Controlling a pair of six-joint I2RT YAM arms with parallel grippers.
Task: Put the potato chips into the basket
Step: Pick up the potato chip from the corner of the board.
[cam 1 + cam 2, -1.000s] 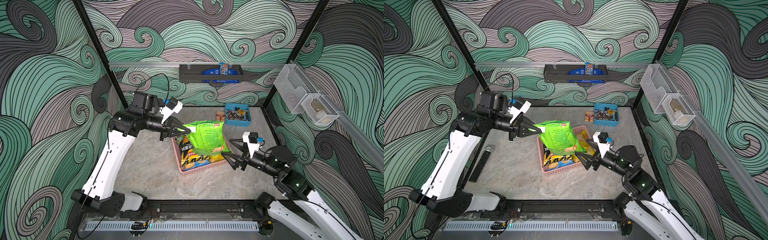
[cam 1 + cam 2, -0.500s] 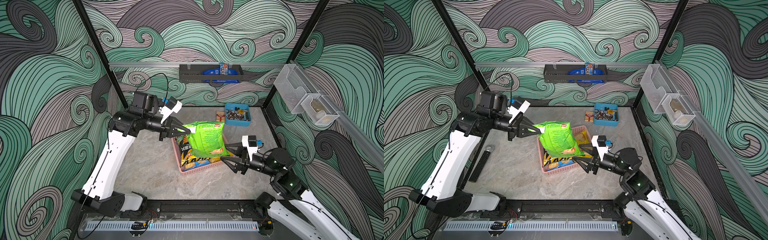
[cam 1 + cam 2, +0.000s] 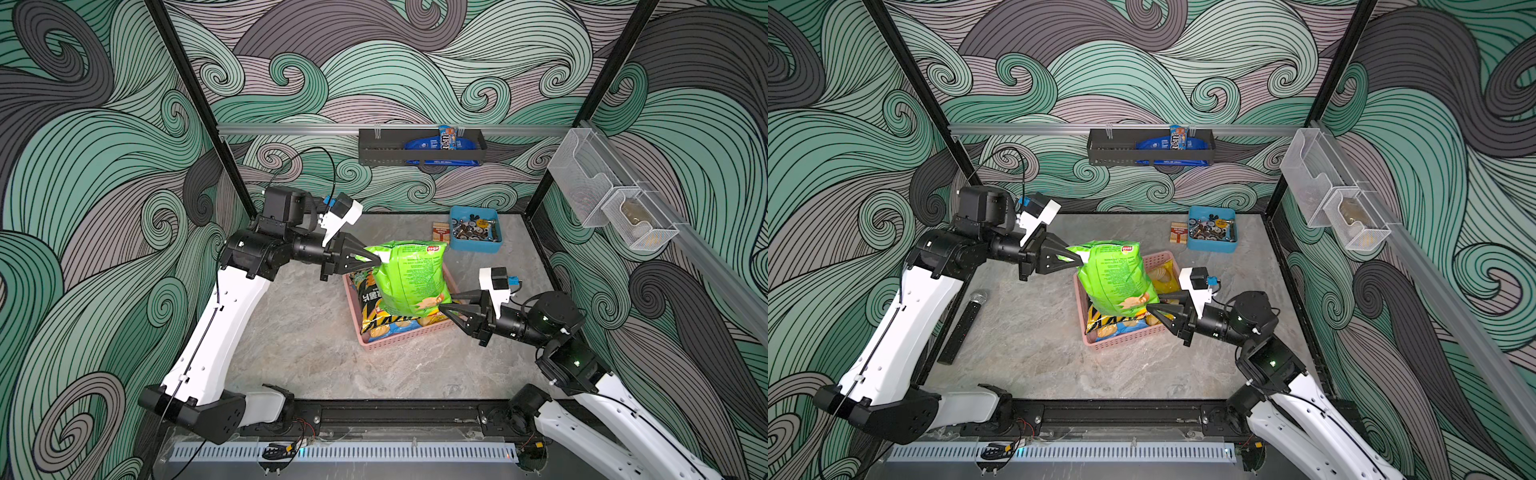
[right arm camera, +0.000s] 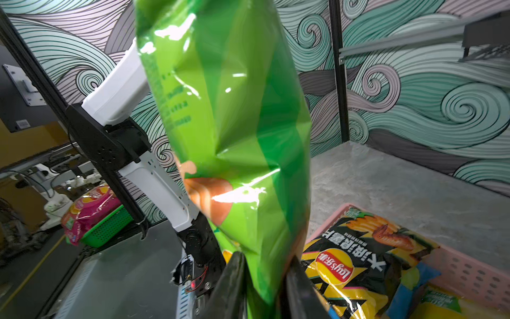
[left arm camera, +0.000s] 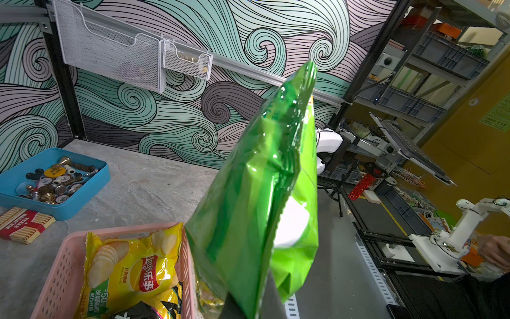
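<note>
Light green chip bag (image 3: 409, 278) hangs from my left gripper (image 3: 375, 261), clenched on its top corner, above the pink basket (image 3: 401, 338), while my right gripper (image 3: 444, 308) pinches its bottom edge; I judge this the handover step, which calls for releasing my left grip while my right keeps holding.

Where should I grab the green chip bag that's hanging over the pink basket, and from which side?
Grip the flat bottom edge of the green chip bag, level from the robot's right. The left end effector pinches its top corner, so it hangs over the basket; the puffy middle looks too wide. The right end effector clamps there.
</note>
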